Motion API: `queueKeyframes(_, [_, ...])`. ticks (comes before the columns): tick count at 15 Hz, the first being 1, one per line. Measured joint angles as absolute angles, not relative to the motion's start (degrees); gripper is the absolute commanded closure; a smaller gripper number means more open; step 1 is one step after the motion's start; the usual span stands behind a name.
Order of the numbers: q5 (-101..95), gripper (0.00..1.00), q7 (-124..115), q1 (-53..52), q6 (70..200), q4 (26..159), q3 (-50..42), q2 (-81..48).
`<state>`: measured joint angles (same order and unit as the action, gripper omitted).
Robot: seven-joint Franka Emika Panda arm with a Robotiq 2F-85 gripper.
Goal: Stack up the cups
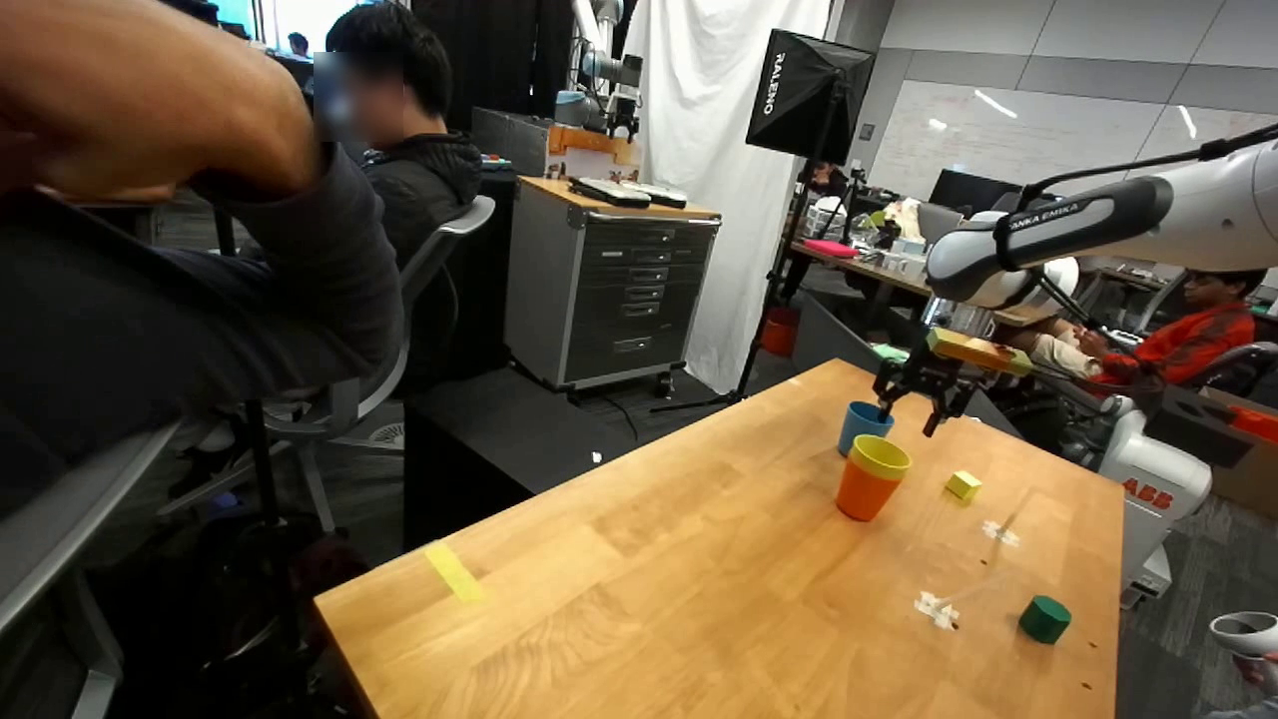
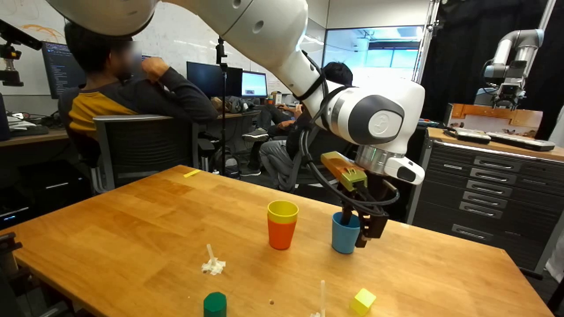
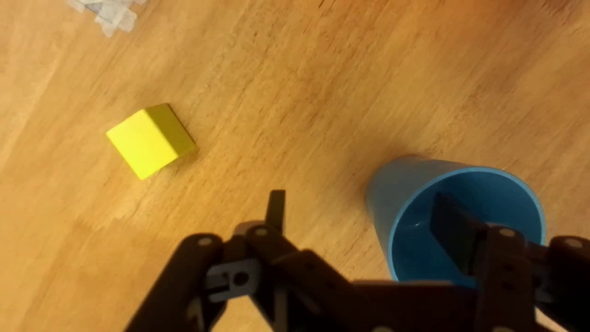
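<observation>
In an exterior view, at the bottom edge left of centre, a dark green many-sided block [image 2: 215, 304] is seen on the light-brown wooden table [image 2: 132, 255], seemingly no part of the stack. Mid-frame, a tapered orange plastic cup [image 2: 282, 236] is stood upright with a yellow-green plastic cup [image 2: 283, 216] nested in it, presumably as the base for the third. Right of centre, the wall of an upright blue plastic cup [image 2: 343, 239] is straddled by the black two-fingered gripper [image 2: 354, 231], one finger inside and the other outside, likely so that it can be pinched and lifted. The fingers are spread wide and nothing is gripped; in the wrist view the outer one is seen apart from the wall. At lower right a yellow cube [image 2: 363, 301] is set aside. The white arm [image 2: 273, 44] is stretched across from the upper left, its wrist bent so that the gripper is pointed down.
</observation>
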<state>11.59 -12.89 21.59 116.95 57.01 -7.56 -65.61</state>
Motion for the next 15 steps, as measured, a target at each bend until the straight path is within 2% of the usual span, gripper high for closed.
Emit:
queueKeyframes(5, [11.6, 0.89, -13.8, 21.6, 113.9, 53.9, -7.6, -66.8])
queueKeyframes(7, [11.6, 0.97, -14.2, 21.6, 113.3, 52.6, -7.6, -67.3])
queueKeyframes(9, [11.6, 1.00, -14.6, 21.6, 112.7, 51.6, -7.6, -67.7])
queueKeyframes(10, [11.6, 0.95, -14.8, 21.6, 112.4, 51.1, -7.6, -67.9])
queueKeyframes(15, [11.6, 0.95, -15.4, 21.6, 111.4, 49.2, -7.6, -68.7])
